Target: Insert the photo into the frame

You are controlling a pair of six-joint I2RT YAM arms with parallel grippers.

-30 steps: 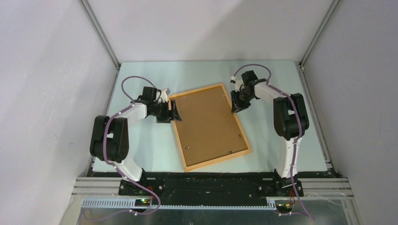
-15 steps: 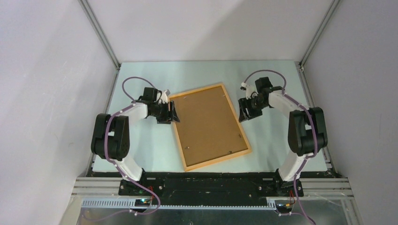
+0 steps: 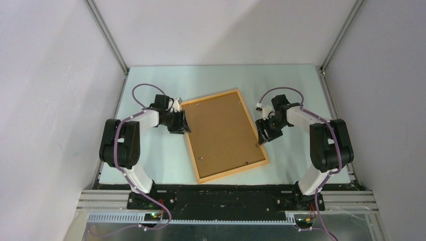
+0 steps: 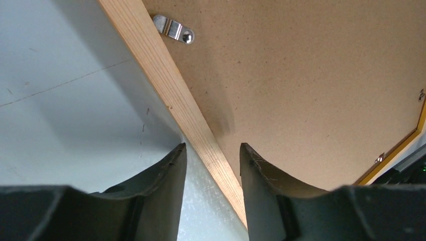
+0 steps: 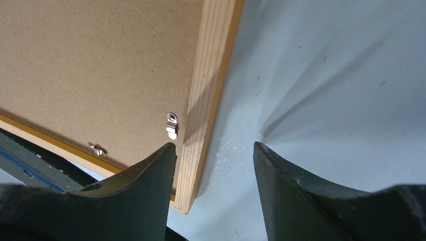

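while the frame lies face down on the table, backing board fitted, photo unseen, we list: left gripper, parted astride the left rail; right gripper, parted at the right rail. we would close squarely on both rails.

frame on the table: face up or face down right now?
Face down. The frame shows its brown backing board on top, with metal clips at the edges. No photo is visible, so cannot tell if it's inside.

Left hand low, fingers parted, right hand low, fingers parted
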